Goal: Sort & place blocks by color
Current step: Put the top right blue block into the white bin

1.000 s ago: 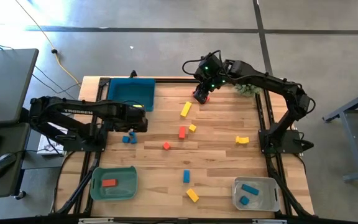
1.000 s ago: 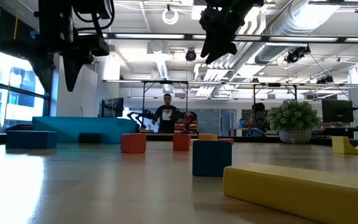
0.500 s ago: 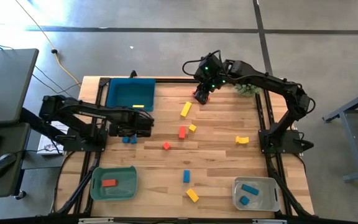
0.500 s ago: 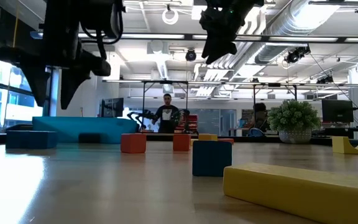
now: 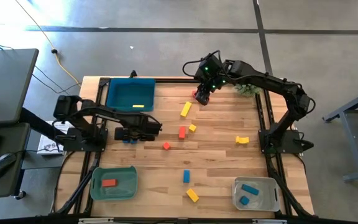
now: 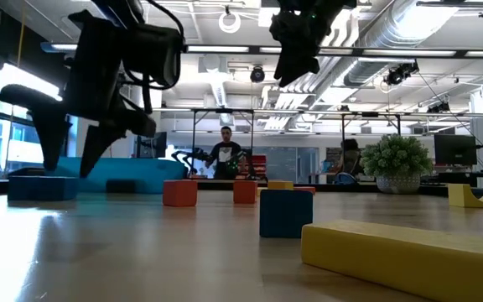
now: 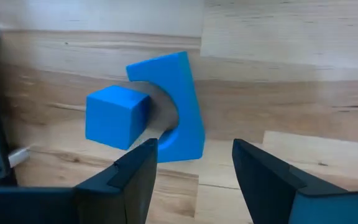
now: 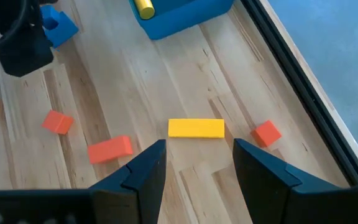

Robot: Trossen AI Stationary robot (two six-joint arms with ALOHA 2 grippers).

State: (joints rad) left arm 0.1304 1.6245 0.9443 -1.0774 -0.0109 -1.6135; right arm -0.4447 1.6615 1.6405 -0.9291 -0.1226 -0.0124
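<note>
**Left Arm Over Blue Pair, Blocks Spread Across Worktop**

Hovering over the left-centre of the worktop (image 5: 216,124), the left gripper (image 7: 194,171) had its jaws spread apart with nothing between them, its fingers (image 7: 132,174) framing two blue pieces just ahead: a blue cube (image 7: 117,116) touching a blue arch block (image 7: 182,106). From overhead this pair (image 5: 128,139) showed only partly under the arm.

The right gripper (image 8: 194,162) hung above the far edge, near its middle, jaws also open and empty. Below it lay a yellow bar (image 8: 196,128), with a small red cube (image 8: 266,133) just beside it toward the far edge.

Other blocks sat scattered: a red bar (image 5: 182,132) and a yellow cube (image 5: 192,127) near the centre, a small red cube (image 5: 166,145) closer to the left arm, a yellow arch piece (image 5: 242,140) toward the right edge, and a blue block (image 5: 186,176) and yellow bar (image 5: 192,195) near the front edge.

The teal tray (image 5: 129,93) at the far-left corner held what looked like one yellow piece (image 5: 138,106). The green tray (image 5: 114,183) at the front-left corner held a red block (image 5: 109,183), and the grey tray (image 5: 255,193) at the front-right corner held two blue blocks (image 5: 248,188).
</note>
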